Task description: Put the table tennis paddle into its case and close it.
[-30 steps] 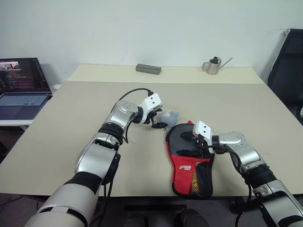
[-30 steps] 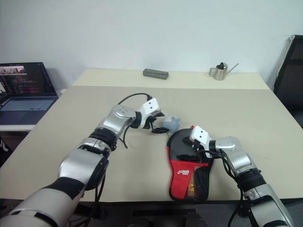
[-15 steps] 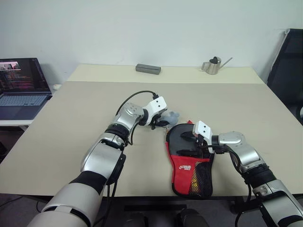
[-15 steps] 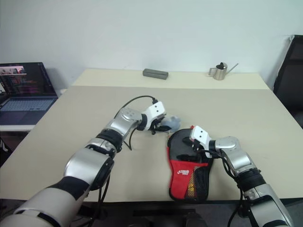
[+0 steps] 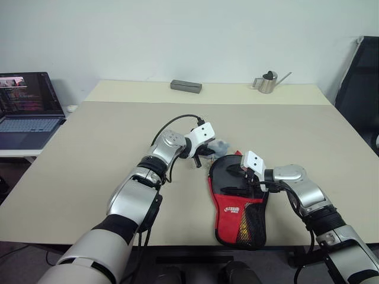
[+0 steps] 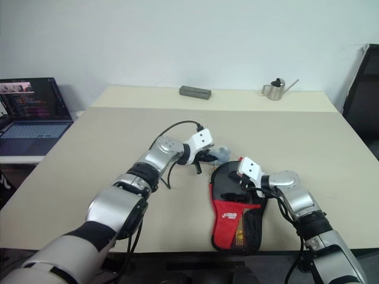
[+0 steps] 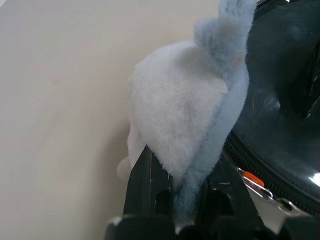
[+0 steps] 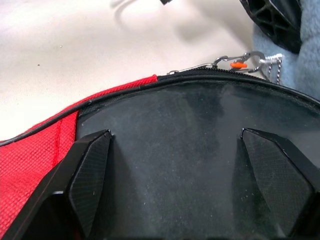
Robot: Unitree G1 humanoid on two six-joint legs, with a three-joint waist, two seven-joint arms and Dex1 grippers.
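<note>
The case [image 5: 235, 208], black above and red below with a mesh pocket, lies flat near the table's front edge. My right gripper [image 8: 185, 165] is open, and both spread fingers [image 8: 90, 170] rest on its black upper face. At the case's far rim, by the zip pull [image 8: 239, 63], sits a small pale grey-blue soft lump [image 5: 220, 145]. My left gripper [image 7: 182, 170] is shut on that lump, pinching its fluffy edge just beside the case. The table tennis paddle is hidden.
An open laptop [image 5: 26, 109] stands on a side table at the left. On the far table are a grey block [image 5: 186, 86] and a small metal watering can [image 5: 266, 83]. A black chair [image 5: 361, 83] stands at the right.
My left gripper has shifted right to the soft lump and gone from open to shut on it. The right gripper and the case have stayed put.
</note>
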